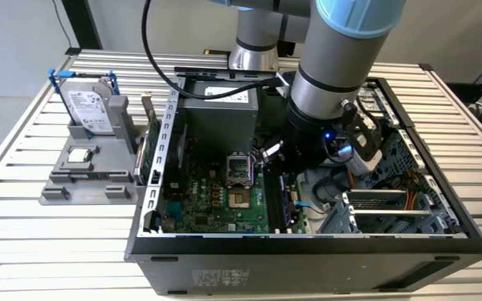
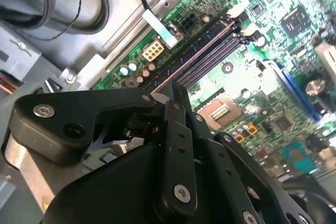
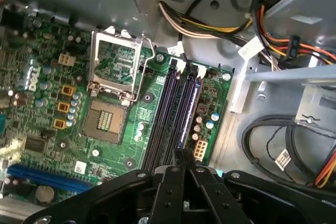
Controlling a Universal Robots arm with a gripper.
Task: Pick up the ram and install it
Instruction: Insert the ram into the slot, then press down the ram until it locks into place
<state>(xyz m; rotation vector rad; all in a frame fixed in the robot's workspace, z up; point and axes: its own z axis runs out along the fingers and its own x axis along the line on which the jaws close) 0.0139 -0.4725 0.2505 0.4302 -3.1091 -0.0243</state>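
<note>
in the exterior view, from its left: the drive (image 1: 86, 106) on its stand outside the case, then the socket (image 1: 238, 168), then the slots, where the ram (image 1: 280, 199) seems to stand on edge. its long axis runs along the slots, straight out from the gripper (image 3: 185, 157), which sits over its near end. the fingers are drawn narrow, meeting that end; whether they pinch it or only press, i cannot tell.

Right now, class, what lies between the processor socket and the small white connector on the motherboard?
The black memory slots, side by side, as the first wrist view shows.
</note>
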